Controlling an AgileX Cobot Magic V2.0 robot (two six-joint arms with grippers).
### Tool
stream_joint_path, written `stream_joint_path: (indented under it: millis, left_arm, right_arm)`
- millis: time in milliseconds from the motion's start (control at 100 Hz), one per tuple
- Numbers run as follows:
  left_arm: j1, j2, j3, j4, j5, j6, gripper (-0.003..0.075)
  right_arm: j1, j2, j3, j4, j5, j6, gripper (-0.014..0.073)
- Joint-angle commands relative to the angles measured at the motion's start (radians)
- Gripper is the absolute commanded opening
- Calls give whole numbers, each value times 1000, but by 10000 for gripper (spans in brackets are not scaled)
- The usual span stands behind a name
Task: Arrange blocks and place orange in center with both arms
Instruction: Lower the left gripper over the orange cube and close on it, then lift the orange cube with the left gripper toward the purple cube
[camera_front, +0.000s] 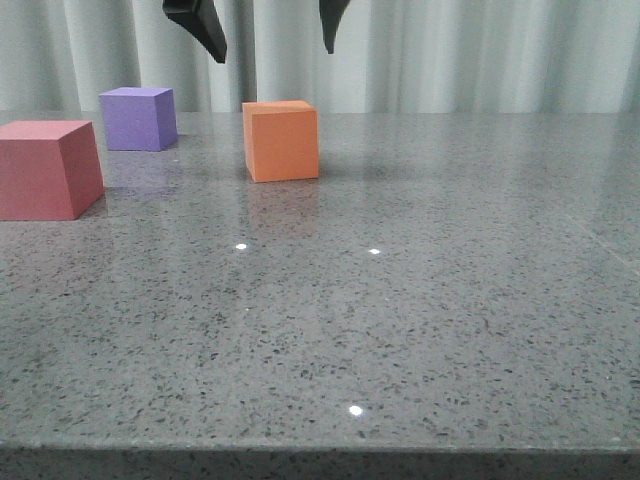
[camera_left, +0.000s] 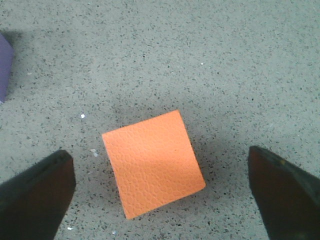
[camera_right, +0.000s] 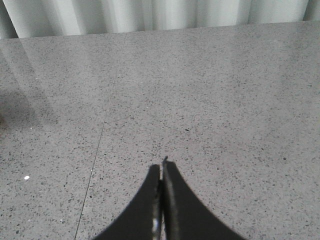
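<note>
The orange cube (camera_front: 280, 140) stands on the grey speckled table, left of the middle and towards the back. My left gripper (camera_front: 275, 55) hangs open well above it, one black finger to each side. In the left wrist view the orange cube (camera_left: 152, 170) lies between the wide-open fingers (camera_left: 35, 195), turned a little askew and untouched by either one. The purple cube (camera_front: 138, 118) stands at the back left, and its edge shows in the left wrist view (camera_left: 4, 65). The pinkish red cube (camera_front: 45, 168) stands at the far left. My right gripper (camera_right: 162, 167) is shut and empty over bare table.
A pale curtain (camera_front: 480, 50) hangs behind the table. The table's front edge (camera_front: 320, 450) runs along the bottom of the front view. A thin seam (camera_right: 92, 170) crosses the table top left of my right gripper.
</note>
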Motion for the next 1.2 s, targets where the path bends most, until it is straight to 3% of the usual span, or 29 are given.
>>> stream_joint_path:
  millis: [0,700,990,1190]
  left_arm:
    - [-6,-40,-37,34,-39,-15,651]
    - [-6,84,-37,38,-41,-38,646]
    - [-6,73,-38,38,-31,-31,463]
    - [-8,22,-38,26,-31,57,441]
  right_arm:
    - [-6,-1,-26,-12,-79,-7,-69]
    - [-6,-1,-26,-12,-79,-7,-69]
    - [-6,-1,-26,-12,-79,-7,-69]
    - [-6,-1,-26,-12,-79,-7,-69]
